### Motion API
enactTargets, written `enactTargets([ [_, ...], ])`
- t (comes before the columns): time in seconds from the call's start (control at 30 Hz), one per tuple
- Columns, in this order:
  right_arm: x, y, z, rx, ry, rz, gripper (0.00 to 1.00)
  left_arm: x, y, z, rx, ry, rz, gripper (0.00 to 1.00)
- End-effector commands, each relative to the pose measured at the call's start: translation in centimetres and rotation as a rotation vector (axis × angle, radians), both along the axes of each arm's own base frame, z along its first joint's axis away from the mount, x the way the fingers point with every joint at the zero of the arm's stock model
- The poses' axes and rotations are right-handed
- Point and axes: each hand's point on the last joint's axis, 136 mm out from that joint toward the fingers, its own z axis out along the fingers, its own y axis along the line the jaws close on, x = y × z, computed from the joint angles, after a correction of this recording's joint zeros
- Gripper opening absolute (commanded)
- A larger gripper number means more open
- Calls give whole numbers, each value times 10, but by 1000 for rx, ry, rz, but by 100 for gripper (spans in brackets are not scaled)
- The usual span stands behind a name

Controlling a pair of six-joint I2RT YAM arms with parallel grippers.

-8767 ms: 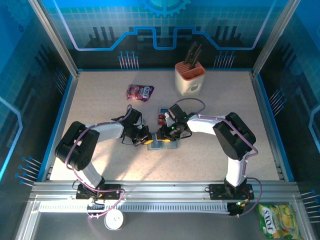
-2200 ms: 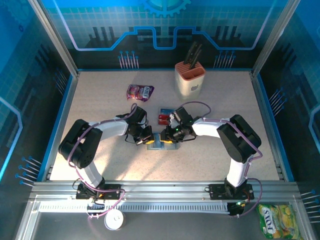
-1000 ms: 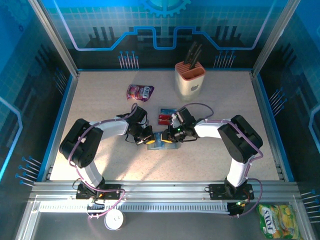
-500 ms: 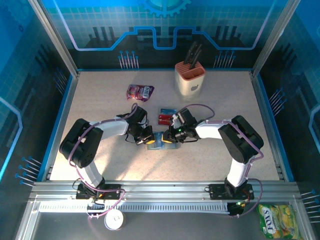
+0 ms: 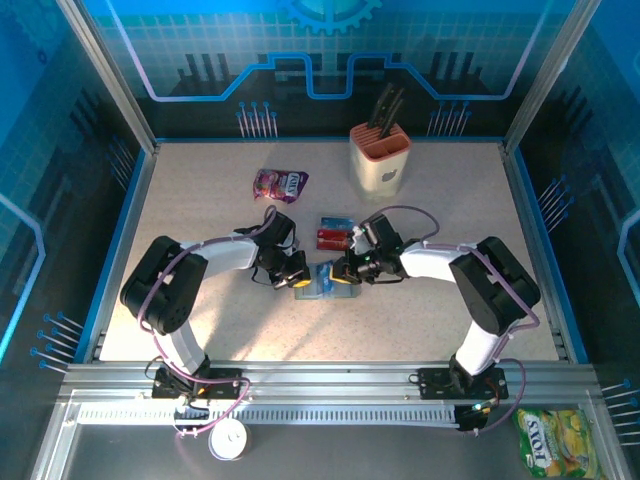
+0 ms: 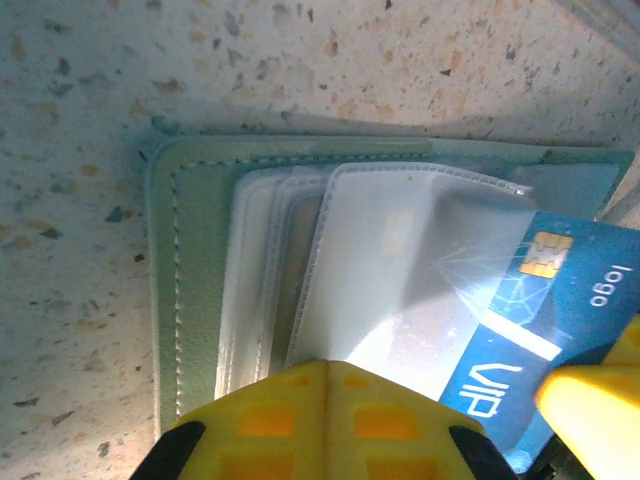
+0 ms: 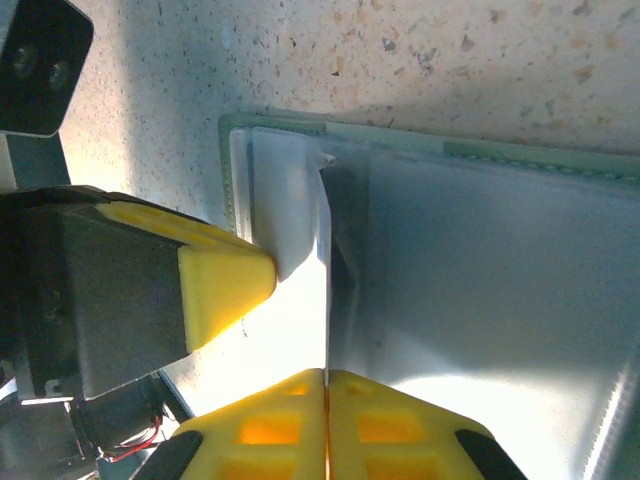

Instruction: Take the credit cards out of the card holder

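**Blue card partly out, mid-desk**

Top view: the card holder (image 5: pixel 318 284) lies mid-desk, well clear of every edge, between the left gripper (image 5: pixel 300 282) and the right gripper (image 5: pixel 341 276). 2 loose cards (image 5: pixel 333 237) sit just toward the far edge.

Left wrist: the left gripper is closed, tips over the clear sleeves (image 6: pixel 380 260). A blue card (image 6: pixel 565 300) juts out.

Right wrist: the right gripper pinches that card.

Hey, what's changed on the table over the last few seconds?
The right gripper closed on a blue card and its arm has drawn back to the right, leaving that card partly out of the wallet. The left gripper stayed shut against the wallet; the loose cards, knife block and snack pouch haven't moved.
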Motion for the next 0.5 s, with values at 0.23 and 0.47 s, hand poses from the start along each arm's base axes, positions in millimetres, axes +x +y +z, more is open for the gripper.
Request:
enactTargets([
  [0.23,-7,-23,14,-43,-24,19,6,-11,7,-15,57,61,-14,0],
  [0.47,-3,-23,19,-50,-45,41,4,-10,6,-5,42,42,-11,0],
])
